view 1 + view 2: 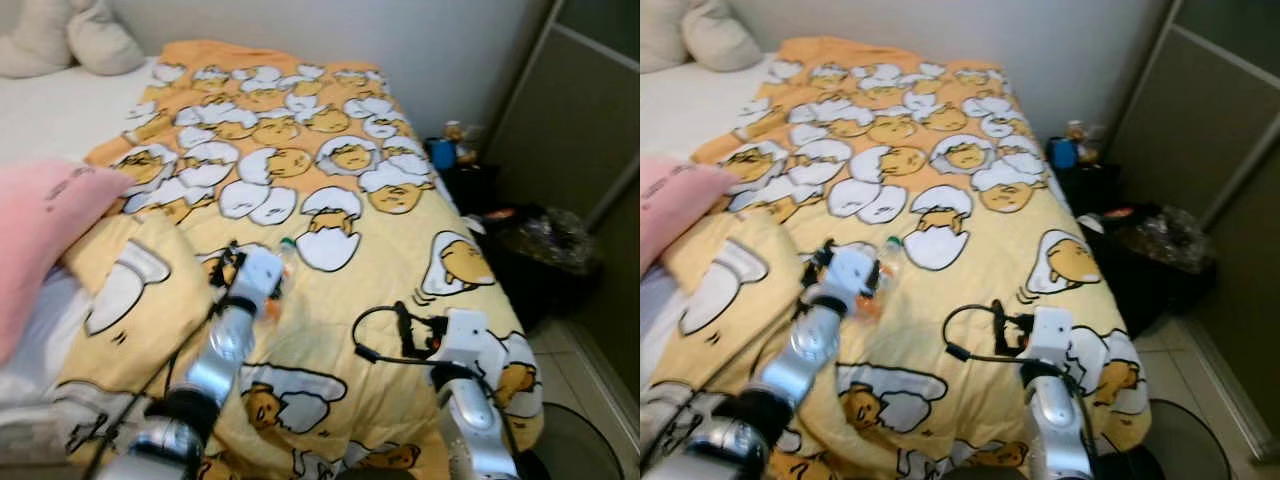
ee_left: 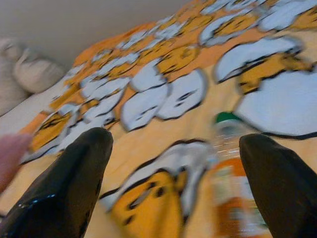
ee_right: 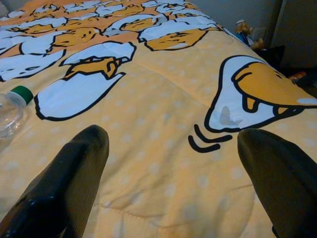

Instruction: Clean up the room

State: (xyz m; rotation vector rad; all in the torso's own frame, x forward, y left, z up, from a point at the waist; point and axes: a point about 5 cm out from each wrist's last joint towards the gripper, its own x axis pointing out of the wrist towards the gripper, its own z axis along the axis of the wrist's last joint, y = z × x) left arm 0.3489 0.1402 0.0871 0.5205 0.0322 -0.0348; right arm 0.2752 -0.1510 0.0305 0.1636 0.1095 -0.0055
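Lying just ahead of the left gripper's (image 2: 173, 163) wide-spread, empty fingers, beside one fingertip (image 2: 277, 173), the bottle (image 2: 230, 183) bore an unreadable orange label.

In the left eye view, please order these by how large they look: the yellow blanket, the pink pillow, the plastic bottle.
1. yellow blanket, by far the largest.
2. pink pillow, cut off at the frame edge.
3. plastic bottle, smallest and partly behind the left gripper.
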